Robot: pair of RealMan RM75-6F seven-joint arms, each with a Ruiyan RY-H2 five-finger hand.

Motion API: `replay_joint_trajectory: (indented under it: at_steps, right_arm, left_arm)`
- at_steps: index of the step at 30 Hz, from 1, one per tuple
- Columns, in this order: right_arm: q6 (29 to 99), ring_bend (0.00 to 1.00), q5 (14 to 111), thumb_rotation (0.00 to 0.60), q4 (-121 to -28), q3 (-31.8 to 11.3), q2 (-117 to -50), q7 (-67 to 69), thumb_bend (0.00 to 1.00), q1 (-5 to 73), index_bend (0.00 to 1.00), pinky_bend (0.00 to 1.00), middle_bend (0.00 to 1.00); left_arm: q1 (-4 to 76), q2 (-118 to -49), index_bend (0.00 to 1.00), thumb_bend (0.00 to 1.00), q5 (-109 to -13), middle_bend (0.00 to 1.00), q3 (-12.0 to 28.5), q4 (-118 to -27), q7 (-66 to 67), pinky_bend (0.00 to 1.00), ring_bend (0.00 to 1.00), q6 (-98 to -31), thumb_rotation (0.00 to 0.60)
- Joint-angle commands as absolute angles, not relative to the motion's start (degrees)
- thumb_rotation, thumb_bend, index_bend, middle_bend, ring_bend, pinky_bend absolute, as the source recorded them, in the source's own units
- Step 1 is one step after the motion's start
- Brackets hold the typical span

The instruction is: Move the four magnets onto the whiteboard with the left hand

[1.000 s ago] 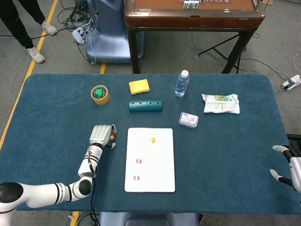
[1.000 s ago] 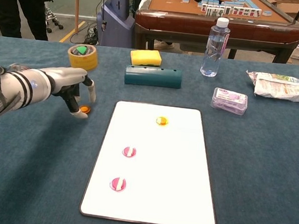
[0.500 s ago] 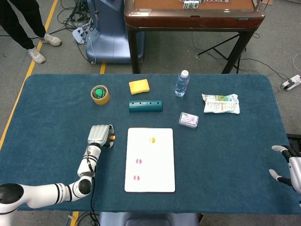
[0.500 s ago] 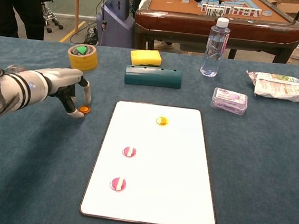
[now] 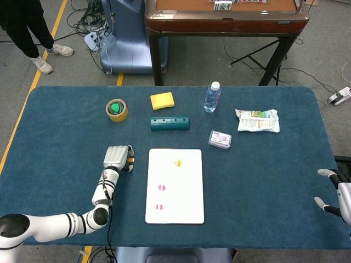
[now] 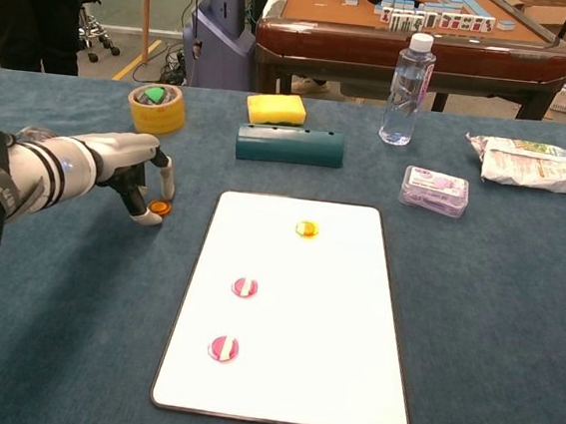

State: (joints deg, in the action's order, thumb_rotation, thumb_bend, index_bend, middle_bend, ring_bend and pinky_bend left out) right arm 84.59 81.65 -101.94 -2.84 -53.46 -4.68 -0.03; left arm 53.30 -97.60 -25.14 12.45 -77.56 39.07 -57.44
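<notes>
Left hand (image 6: 127, 162) pinches the orange magnet (image 6: 159, 206) on the cloth beside the whiteboard (image 6: 339, 358).

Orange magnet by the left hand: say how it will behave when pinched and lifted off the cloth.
The orange magnet looks like a small flat disc, so probably light and rigid. Lying low between the left hand fingertips, it may slip from a pinch. Near the whiteboard it would likely snap down, as three others sit flat there.
</notes>
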Motion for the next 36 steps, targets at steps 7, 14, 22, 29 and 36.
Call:
replay_joint_trajectory:
  at_steps: [7,14,22,29,36]
  right_arm:
    - [84.7,0.37,81.7,0.600,-102.0,-2.8,-53.4,-4.7,0.13,-0.1,0.29,0.60,0.32]
    - [84.6,0.37,81.6,0.600,-102.0,-2.8,-53.4,-4.7,0.13,0.0,0.29,0.60,0.32]
    - [84.7,0.37,81.6,0.600,-102.0,-2.8,-53.4,-4.6,0.13,-0.1,0.29,0.60,0.32]
    - [84.6,0.37,81.6,0.600,-102.0,-2.8,-53.4,-4.7,0.13,0.0,0.29,0.60,0.32]
    - [84.7,0.37,81.7,0.600,-102.0,-2.8,-53.4,-4.6,0.13,0.0,0.29,0.60,0.32]
  left_arm:
    - [53.3,-97.8,0.53,0.29,-24.4,1.00,12.6,-77.6,40.2,1.00,1.00,-57.7,0.600]
    - [53.3,-97.7,0.58,0.30,-24.3,1.00,12.9,-77.7,40.4,1.00,1.00,-57.7,0.600]
    - [53.1,-97.6,0.62,0.30,-24.6,1.00,12.8,-78.1,40.7,1.00,1.00,-57.9,0.600]
    - [53.0,-96.9,0.63,0.30,-25.5,1.00,13.1,-79.6,40.7,1.00,1.00,-58.6,0.600]
    - [53.2,-95.8,0.63,0.30,-27.5,1.00,13.2,-83.1,41.2,1.00,1.00,-60.1,0.600]
